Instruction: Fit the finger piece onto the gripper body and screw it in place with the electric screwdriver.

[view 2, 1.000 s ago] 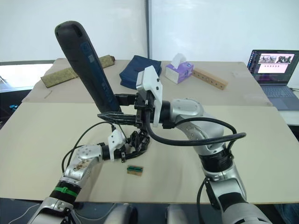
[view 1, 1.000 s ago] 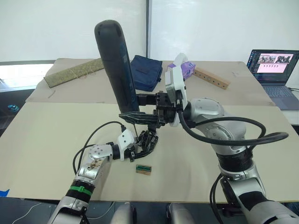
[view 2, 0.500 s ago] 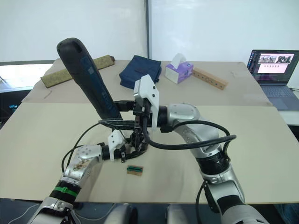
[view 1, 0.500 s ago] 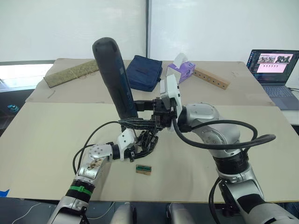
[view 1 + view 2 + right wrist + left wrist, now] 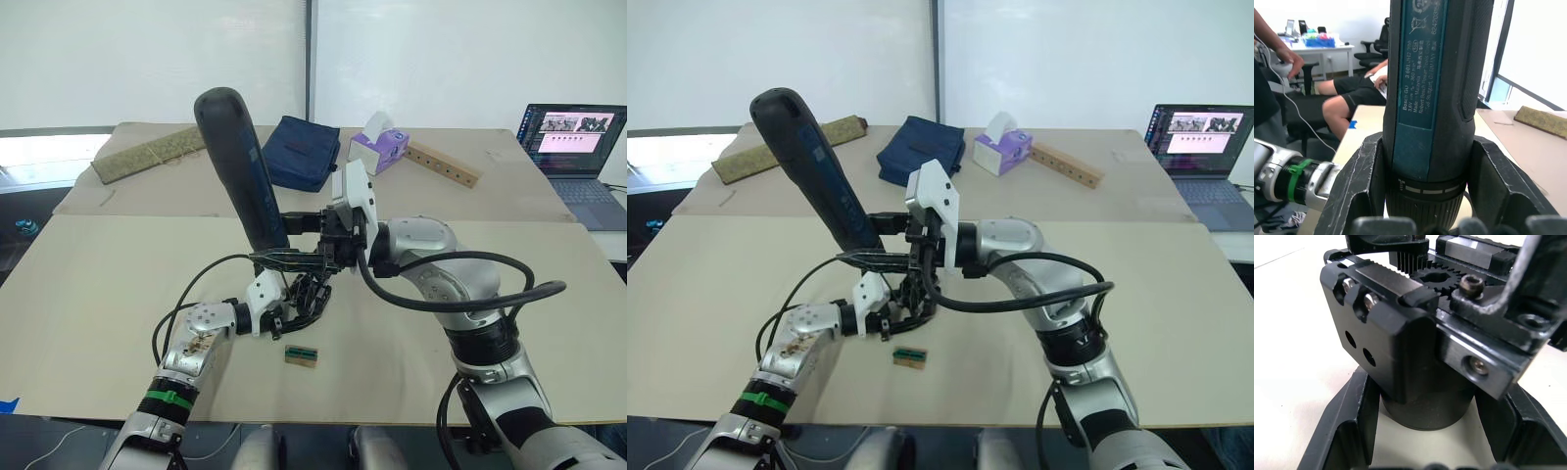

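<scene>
Right gripper [image 5: 1425, 215] fingers clamp the electric screwdriver [image 5: 240, 166], tilted, bit down over the gripper body [image 5: 1415, 347]. Left gripper [image 5: 1435, 431] fingers pinch that body's round base, just above the beige table [image 5: 88, 284]. Tan block [image 5: 301, 354] just beside the body. Laptop [image 5: 573, 147] well apart.

The electric screwdriver [image 5: 240, 166] bit tip is hidden.

electric screwdriver [image 5: 240, 171] above gripper body [image 5: 306, 297], on table [image 5: 88, 294]
</scene>
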